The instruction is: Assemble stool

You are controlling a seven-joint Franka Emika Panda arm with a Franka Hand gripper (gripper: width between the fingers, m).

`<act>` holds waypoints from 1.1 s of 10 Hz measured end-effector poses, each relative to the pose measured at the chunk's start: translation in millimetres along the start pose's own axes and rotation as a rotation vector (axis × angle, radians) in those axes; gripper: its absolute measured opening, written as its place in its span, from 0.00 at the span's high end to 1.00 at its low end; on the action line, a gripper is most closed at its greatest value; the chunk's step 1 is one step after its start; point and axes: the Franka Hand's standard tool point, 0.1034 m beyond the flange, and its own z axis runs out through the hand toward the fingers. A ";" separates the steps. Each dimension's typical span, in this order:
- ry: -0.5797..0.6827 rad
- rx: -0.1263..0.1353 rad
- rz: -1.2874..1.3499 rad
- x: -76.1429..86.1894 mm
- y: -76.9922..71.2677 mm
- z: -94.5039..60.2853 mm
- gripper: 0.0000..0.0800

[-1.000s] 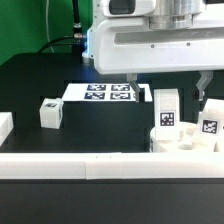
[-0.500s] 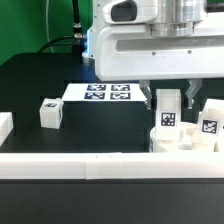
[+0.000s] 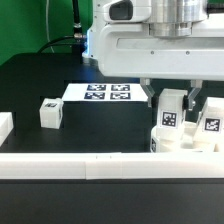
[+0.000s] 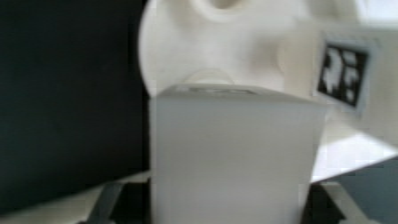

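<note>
The white ring-like seat (image 3: 190, 143) lies at the exterior view's right against the front rail. An upright tagged leg (image 3: 170, 112) stands on it, and a second tagged leg (image 3: 210, 124) stands just to its right. A third leg (image 3: 50, 112) lies loose on the black table at the left. My gripper (image 3: 172, 100) is closed on the upright leg, with one finger on each side of it. In the wrist view this leg (image 4: 231, 150) fills the middle between the fingers, with the seat (image 4: 214, 40) beyond it.
The marker board (image 3: 105, 93) lies on the table behind the parts. A long white rail (image 3: 90, 166) runs along the front, and a white rail end (image 3: 5, 125) sits at the left edge. The arm's white body hangs above the right half.
My gripper has come down a little, and its fingers now grip the upright leg. The seat and the legs on it have turned a little.
</note>
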 end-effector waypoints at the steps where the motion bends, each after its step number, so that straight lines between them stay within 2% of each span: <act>1: -0.003 0.008 0.139 -1.0 -1.5 0.4 0.58; 4: -0.012 0.034 0.545 -1.5 -3.7 1.4 0.58; 6: -0.001 0.046 0.710 -1.7 -7.4 1.8 0.58; 11: -0.009 0.048 1.005 -2.0 -8.0 2.1 0.58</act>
